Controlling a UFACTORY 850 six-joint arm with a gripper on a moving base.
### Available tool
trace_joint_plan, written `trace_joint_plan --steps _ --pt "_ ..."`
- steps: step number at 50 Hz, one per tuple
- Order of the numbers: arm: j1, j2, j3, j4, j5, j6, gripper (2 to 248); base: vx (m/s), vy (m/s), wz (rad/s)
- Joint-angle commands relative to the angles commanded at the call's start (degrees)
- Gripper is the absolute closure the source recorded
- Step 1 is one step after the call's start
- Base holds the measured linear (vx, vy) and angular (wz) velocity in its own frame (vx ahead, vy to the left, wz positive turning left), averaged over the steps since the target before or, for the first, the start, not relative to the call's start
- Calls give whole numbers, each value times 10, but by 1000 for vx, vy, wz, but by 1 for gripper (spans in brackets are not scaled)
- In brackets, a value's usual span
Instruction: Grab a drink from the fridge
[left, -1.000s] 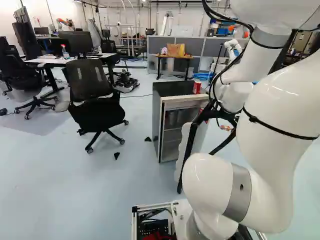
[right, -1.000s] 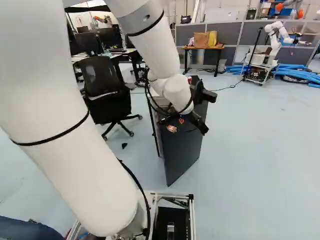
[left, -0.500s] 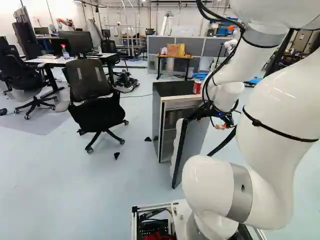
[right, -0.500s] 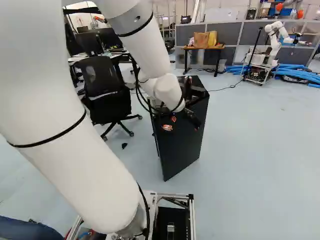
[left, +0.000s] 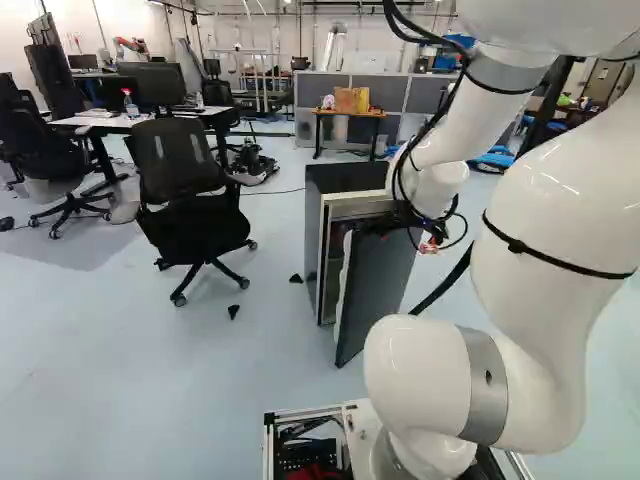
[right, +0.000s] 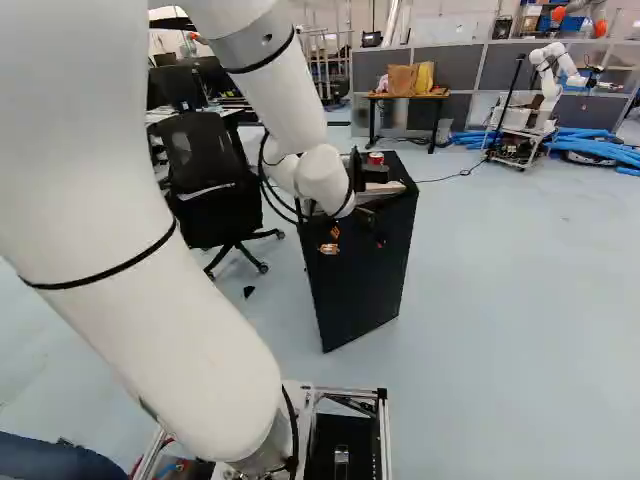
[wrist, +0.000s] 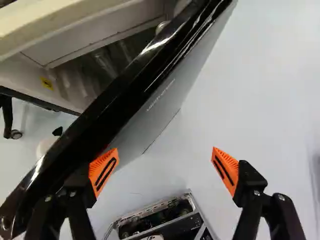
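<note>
Standing wide and empty, the tool (wrist: 165, 167) has one orange pad (wrist: 103, 170) beside the outer face of the fridge door (left: 380, 290), the other pad (wrist: 226, 170) out over the floor; whether the near one touches, I cannot tell. That placing suits a push on the panel rather than a pull, so closing the door looks like the step in hand.

The door is ajar, its free edge toward the near left, leaving part of the inside in sight. The red can (right: 376, 158), likely the wanted drink, is up on the fridge (left: 345, 177), far of the door. Up there it is out of the door's swing, and the tool is free to work. The arm (left: 470, 125) comes over from the right, which favours a leftward shove. A hard one could jolt the can. Once the door is shut, the can would need gripping.
</note>
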Motion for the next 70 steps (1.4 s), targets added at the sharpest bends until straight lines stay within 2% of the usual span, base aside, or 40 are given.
trace_joint_plan --steps 38,70 --pt "74 -49 -53 -31 15 0 3 0 0 0" --pt "112 -94 -106 -31 15 0 3 0 0 0"
